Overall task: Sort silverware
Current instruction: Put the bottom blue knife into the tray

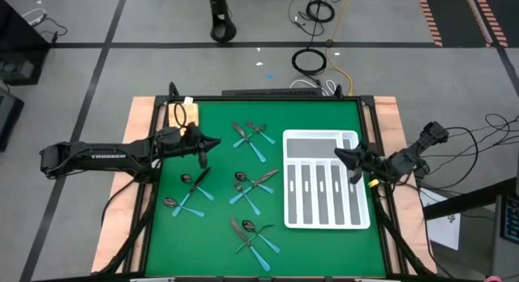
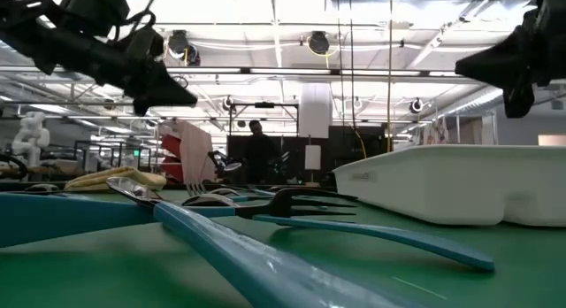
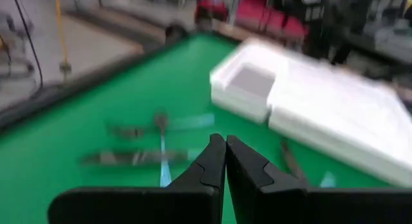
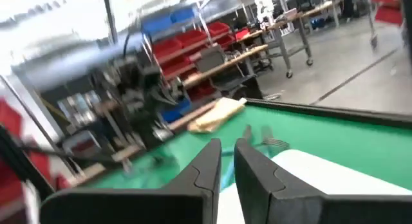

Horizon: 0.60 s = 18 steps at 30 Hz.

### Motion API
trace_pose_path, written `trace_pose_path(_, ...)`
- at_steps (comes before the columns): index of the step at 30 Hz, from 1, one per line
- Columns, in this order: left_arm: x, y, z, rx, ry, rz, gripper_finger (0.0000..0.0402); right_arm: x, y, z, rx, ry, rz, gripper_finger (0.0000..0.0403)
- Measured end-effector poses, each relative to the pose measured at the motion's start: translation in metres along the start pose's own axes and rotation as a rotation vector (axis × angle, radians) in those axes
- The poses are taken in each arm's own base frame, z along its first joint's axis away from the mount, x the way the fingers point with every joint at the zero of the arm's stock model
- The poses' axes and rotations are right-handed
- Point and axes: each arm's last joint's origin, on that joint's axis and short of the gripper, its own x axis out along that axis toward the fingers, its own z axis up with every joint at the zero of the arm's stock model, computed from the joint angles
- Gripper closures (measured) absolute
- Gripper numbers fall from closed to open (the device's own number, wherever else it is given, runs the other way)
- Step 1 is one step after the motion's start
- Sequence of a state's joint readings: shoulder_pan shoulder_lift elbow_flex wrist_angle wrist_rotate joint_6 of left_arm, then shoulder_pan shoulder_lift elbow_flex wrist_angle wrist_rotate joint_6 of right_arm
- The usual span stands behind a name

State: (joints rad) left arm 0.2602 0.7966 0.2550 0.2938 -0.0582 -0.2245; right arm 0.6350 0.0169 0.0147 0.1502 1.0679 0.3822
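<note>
Several pieces of silverware with teal handles lie flat on the green mat in loose crossed groups: one at the far middle point(image 1: 252, 137), one at the left point(image 1: 192, 193), one in the middle point(image 1: 253, 185), one near the front edge point(image 1: 255, 235). My left gripper point(image 1: 214, 142) hangs shut above the mat's left part, pointing toward the right, with nothing in it; in its wrist view point(image 3: 225, 145) the fingertips meet. My right gripper point(image 1: 340, 155) hovers over the white tray's point(image 1: 326, 220) far right corner, fingers nearly together point(image 4: 226, 148), holding nothing.
The white divided tray point(image 2: 460, 180) fills the mat's right half. A folded yellow cloth point(image 1: 185, 113) lies at the far left corner. Black rails frame the mat. Bare green mat lies between the groups of silverware and along the left side.
</note>
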Motion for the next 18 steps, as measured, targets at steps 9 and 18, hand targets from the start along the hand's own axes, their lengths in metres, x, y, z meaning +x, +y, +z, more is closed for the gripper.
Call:
trace_pose_path(9, -0.005, -0.006, 0.034, -0.153, -0.361, -0.071, 0.0382, -0.002, 0.031, 0.082, -0.116, -0.213, 0.072, 0.0369)
trace_pose_path(18, -0.015, -0.034, 0.101, -0.22, -0.321, -0.506, 0.0381, 0.039, 0.13, 0.17, -0.714, -0.124, -0.014, 0.0306)
